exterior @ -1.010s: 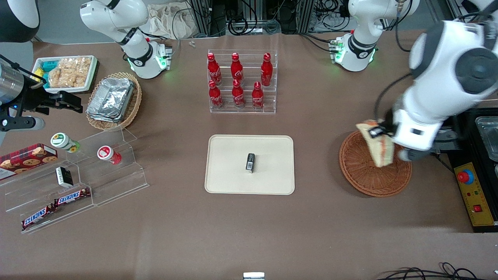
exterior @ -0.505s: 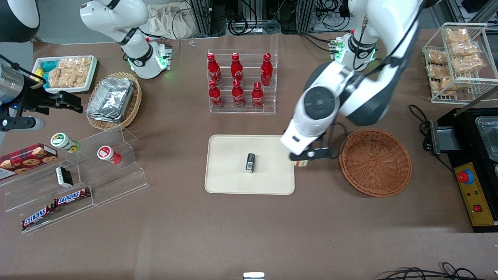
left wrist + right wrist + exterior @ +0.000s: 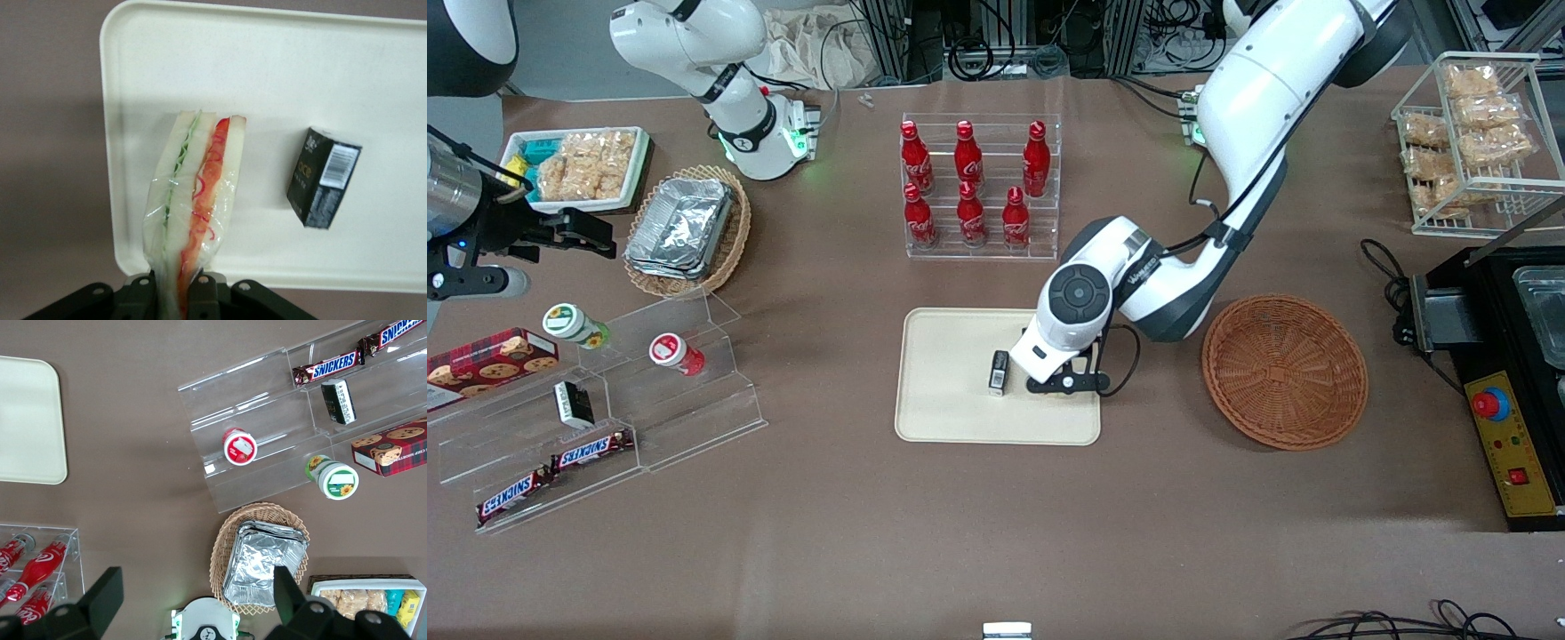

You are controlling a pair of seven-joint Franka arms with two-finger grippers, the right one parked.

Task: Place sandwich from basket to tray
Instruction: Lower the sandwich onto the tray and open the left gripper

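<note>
My gripper [image 3: 179, 293] is shut on the narrow end of the sandwich [image 3: 197, 200], a plastic-wrapped wedge of white bread with green and red-orange filling. The sandwich hangs over the cream tray [image 3: 280, 73], near the tray's edge and beside a small black box [image 3: 322, 178] that lies on the tray. In the front view the gripper [image 3: 1063, 382] is low over the tray [image 3: 951, 356], on the side nearest the basket, and the arm hides the sandwich. The round reddish-brown basket [image 3: 1285, 372] stands with nothing in it, toward the working arm's end.
The black box [image 3: 999, 372] lies mid-tray. An acrylic rack of red bottles [image 3: 980, 187] stands farther from the front camera than the tray. An acrylic step stand with snacks [image 3: 605, 400] and a foil-tray basket [image 3: 687, 229] lie toward the parked arm's end. A wire snack rack [image 3: 1476, 133] stands toward the working arm's end.
The gripper has carried the sandwich from above the basket across to the tray, and has come down lower over it. The basket is left with nothing in it.
</note>
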